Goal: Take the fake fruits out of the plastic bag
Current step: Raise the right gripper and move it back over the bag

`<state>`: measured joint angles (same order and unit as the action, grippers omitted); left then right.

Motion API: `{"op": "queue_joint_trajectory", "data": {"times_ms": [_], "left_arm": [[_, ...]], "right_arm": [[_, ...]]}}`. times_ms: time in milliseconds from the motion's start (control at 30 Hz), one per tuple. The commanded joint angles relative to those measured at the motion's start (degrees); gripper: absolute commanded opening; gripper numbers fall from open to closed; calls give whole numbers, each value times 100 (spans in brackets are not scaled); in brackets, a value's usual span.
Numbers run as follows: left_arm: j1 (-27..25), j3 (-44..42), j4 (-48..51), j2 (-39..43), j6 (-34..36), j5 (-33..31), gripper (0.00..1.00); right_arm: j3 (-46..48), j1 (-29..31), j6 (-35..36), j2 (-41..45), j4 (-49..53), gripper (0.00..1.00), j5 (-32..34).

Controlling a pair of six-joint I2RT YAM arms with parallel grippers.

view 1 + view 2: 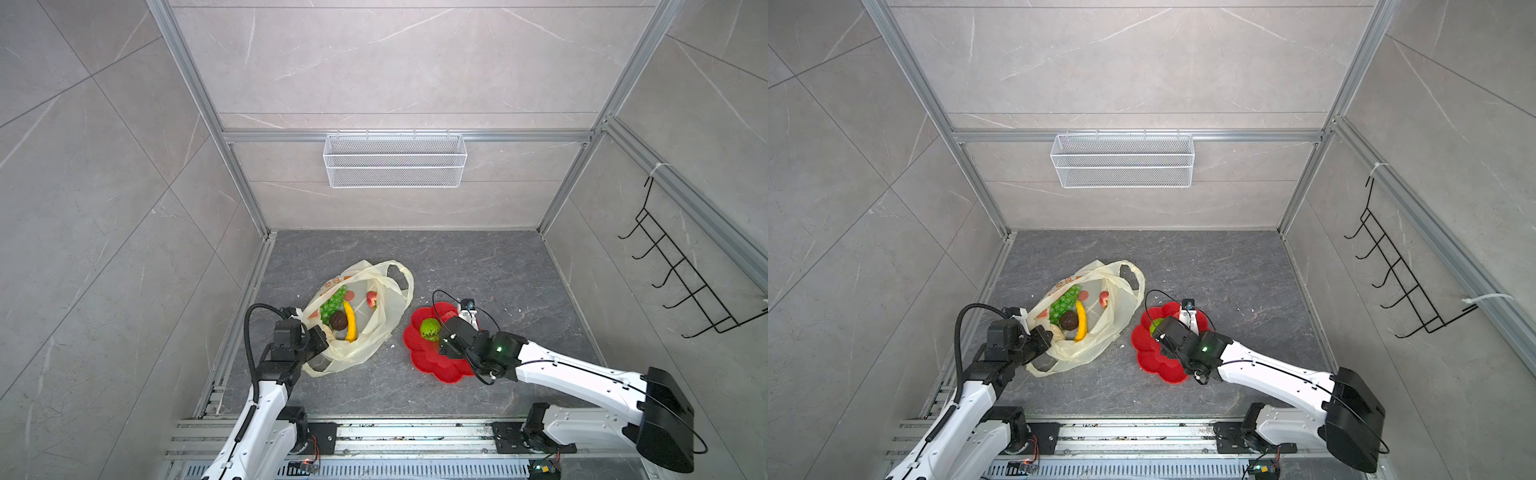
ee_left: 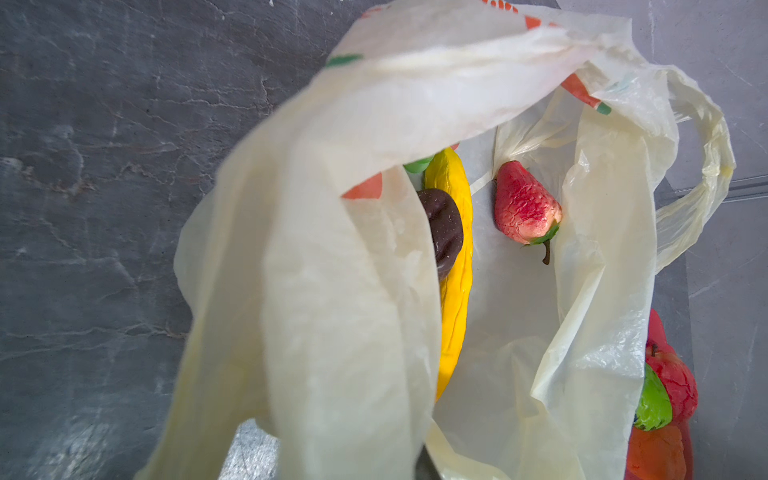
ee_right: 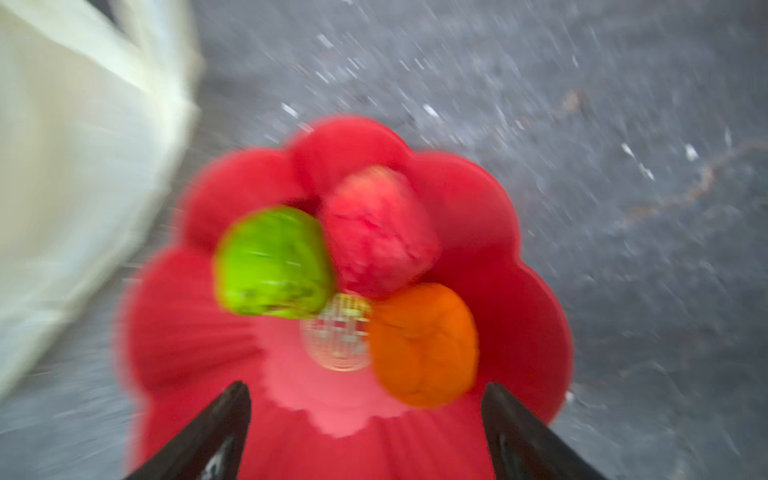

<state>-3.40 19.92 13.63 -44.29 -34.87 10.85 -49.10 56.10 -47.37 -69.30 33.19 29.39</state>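
Plastic bag: the plastic bag (image 1: 388, 320) lies on the dark table (image 1: 478, 266) on the left arm's side. Its mouth is spread open and faces up, and orange-red print shows on its far-left wall.
Bag contents: a green grape bunch (image 1: 332, 305), a yellow banana (image 1: 350, 326), a dark brown ball (image 1: 338, 320) and a red strawberry (image 1: 372, 299) are all inside the bag.
Contents, close check: in the left wrist view the dark brown ball (image 2: 446, 232) rests against the banana (image 2: 453, 257). The strawberry (image 2: 525, 203) lies apart from them on the bag's floor. Bag film hangs across most of that view.
Left gripper: the left gripper (image 1: 322, 338) is at the bag's near-left rim. Its fingertips are hidden by the film. The jaws are fully closed and pinch the rim, which stands raised at that spot.
Red plate: the flower-shaped red plate (image 1: 419, 361) lies flat on the table just beside the bag, on the right arm's side.
Plate contents: a green ball (image 3: 274, 262), a red fruit (image 3: 378, 232) and an orange ball (image 3: 424, 345) are clustered on the plate, touching one another. The right wrist view is motion-blurred, so finer detail is unreadable.
Right gripper: the right gripper (image 3: 365, 384) is above the plate's near side. Its fingers (image 3: 216, 432) are spread wide, with nothing gripped between them.
Back wall: a white wire basket (image 1: 395, 160) hangs on the rail.
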Motion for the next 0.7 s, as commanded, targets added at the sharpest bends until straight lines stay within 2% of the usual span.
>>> {"op": "queue_joint_trajectory", "data": {"times_ms": [0, 133, 267, 400, 500, 667], "left_arm": [[-29, 62, -73, -157, 65, -2, 2], [-34, 114, 131, -348, -114, 56, 2], [-31, 71, 455, -330, -331, 69, 2], [-23, 54, 676, -228, -432, -182, 4], [-16, 81, 772, -269, -511, -337, 4], [-5, 86, 724, -272, -528, -425, 3]], "right_arm": [[-837, 175, 404, -437, -234, 88, 86], [-1758, 265, 843, -1479, -902, 85, -671], [-2885, 305, 1287, -2707, -1388, 78, -1955], [-4072, 382, 1373, -3957, -1250, 70, -2818], [-4689, 411, 1241, -4676, -1188, 66, -3067], [-5557, 520, 1265, -5425, -941, 63, -2898]]}}
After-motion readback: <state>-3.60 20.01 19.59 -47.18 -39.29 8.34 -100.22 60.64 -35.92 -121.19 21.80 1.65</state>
